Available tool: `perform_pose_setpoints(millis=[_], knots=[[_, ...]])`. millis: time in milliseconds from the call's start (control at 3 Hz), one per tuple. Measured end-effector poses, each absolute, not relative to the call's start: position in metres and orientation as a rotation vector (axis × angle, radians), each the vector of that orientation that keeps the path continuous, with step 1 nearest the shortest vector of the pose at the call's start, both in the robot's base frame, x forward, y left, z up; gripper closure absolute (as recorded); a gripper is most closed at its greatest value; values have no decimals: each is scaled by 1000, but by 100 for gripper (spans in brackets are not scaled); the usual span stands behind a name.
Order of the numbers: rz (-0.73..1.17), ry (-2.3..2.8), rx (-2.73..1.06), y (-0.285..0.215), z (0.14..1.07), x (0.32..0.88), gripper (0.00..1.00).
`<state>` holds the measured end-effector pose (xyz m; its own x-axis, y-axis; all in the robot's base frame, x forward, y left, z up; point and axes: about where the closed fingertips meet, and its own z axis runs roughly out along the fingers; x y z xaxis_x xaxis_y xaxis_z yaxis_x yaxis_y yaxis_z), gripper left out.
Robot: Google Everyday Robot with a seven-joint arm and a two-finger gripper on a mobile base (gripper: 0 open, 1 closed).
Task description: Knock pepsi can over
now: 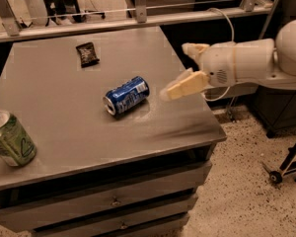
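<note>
Table: grey flat-topped cabinet w/ drawers (64, 132) is carrying everything; its bare top is giving a toppled can room to lie.
Arm: white round-shelled robot arm (246, 60) is reaching in over the table's right edge.
Gripper: cream two-finger gripper (175, 72) is hovering just right of the can, not touching it. Its fingers (185, 87) are standing apart and holding nothing, prob. because a knock needs no grasp.
Pepsi can: blue aluminium can w/ white lettering (127, 95) is lying on its side near the table centre, silver end pointing front-left. It is looking undented; task is appearing done.
Green can: green aluminium can (11, 139) is standing at the front-left corner, well apart.
Packet: small dark snack packet (87, 54) is lying flat toward the back.
</note>
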<state>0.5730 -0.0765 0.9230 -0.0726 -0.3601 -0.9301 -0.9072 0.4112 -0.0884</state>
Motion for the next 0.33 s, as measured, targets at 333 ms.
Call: perform_pose_setpoints(millis=[333], knots=[[672, 1640, -1141, -74, 924, 572, 0]])
